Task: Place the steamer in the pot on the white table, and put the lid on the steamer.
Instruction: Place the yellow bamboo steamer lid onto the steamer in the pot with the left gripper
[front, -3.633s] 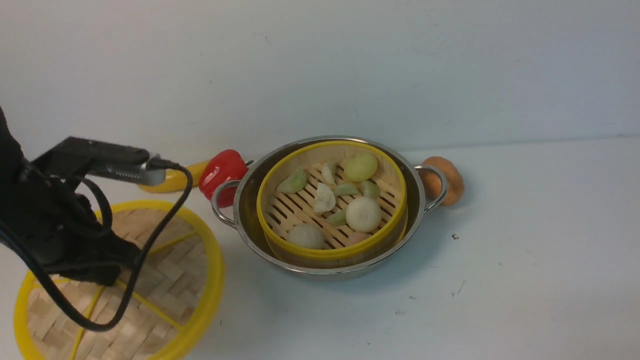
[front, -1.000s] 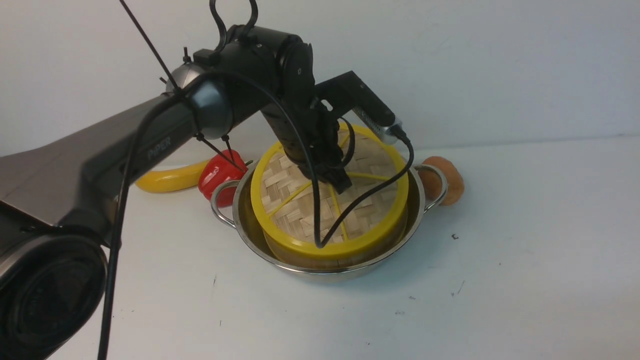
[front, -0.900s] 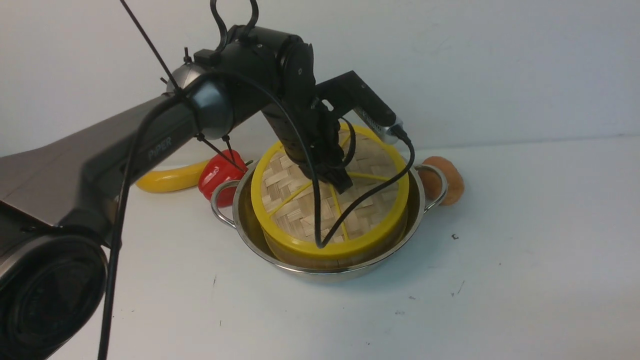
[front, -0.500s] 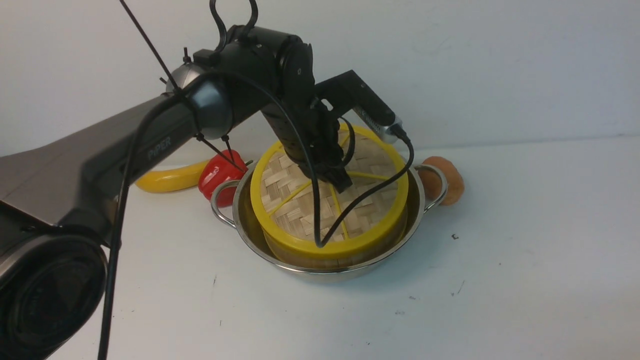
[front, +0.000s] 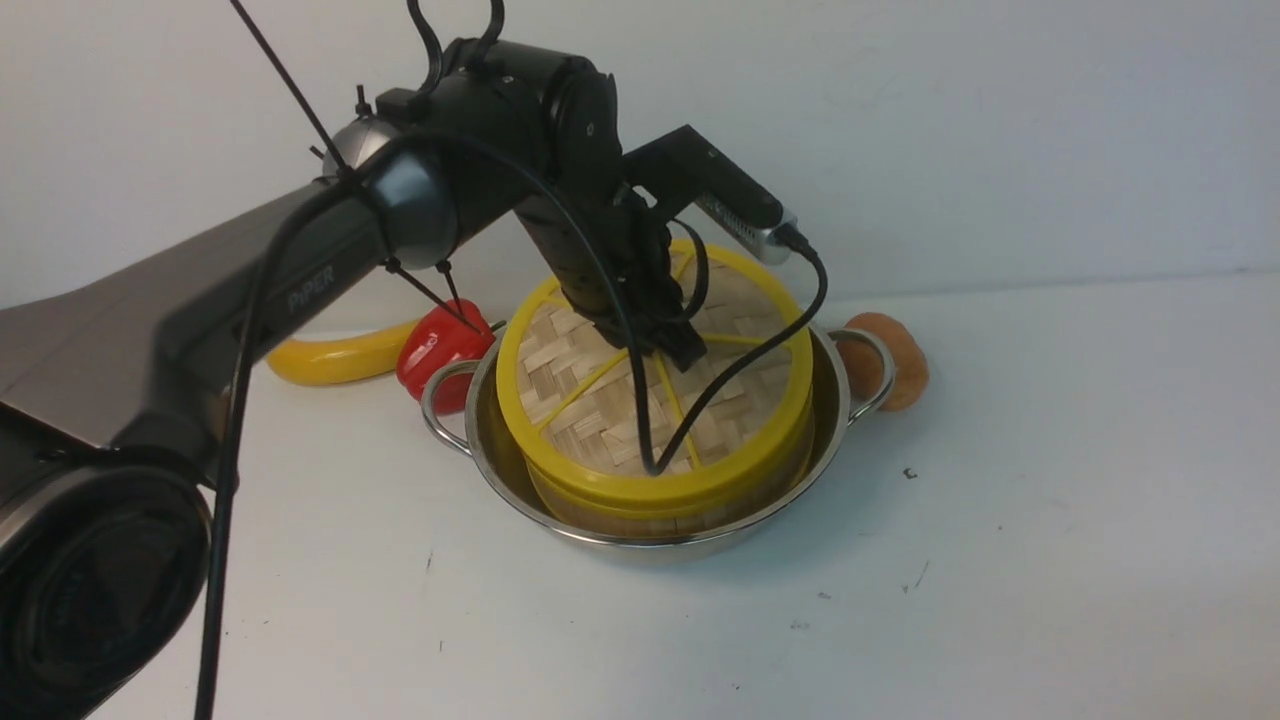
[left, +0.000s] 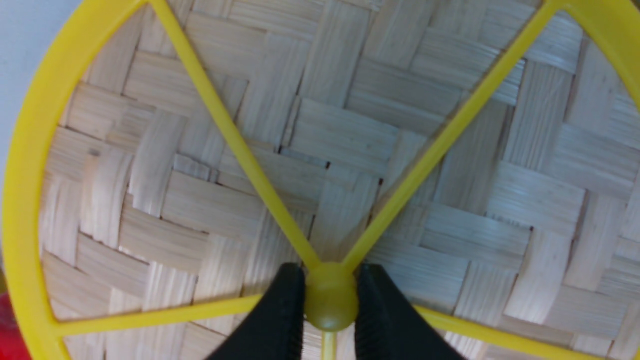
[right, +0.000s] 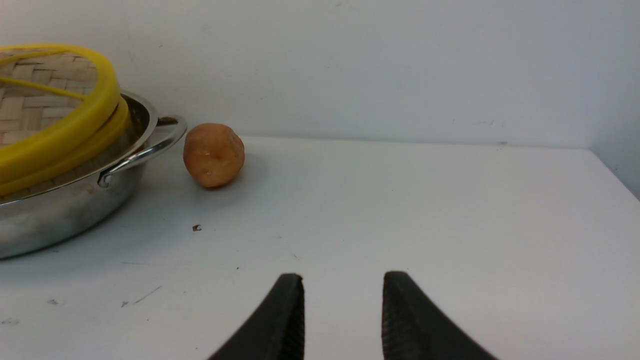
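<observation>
The shiny pot (front: 478, 425) stands on the white table (front: 1000, 560) with the steamer (front: 690, 520) inside it; only the steamer's yellow rim and a strip of bamboo wall show. The woven lid (front: 590, 400) lies over the steamer, slightly tilted, with its rim just above the steamer's rim. My left gripper (front: 682, 347) is shut on the lid's small yellow centre knob (left: 331, 300), one black finger (left: 282, 310) on each side. My right gripper (right: 343, 287) hangs open over bare table to the right of the pot (right: 50, 220), holding nothing. It does not show in the front view.
A yellow banana (front: 330, 360) and a red pepper (front: 440, 345) lie behind the pot's left handle. A brown round fruit (front: 905, 365) sits against the right handle (right: 145, 150). A pale wall rises close behind the pot.
The lid, earlier on the table at the front left, now sits over the steamer in my left gripper. In the last half second the gripper and lid rose slightly, baring the steamer's rim.
</observation>
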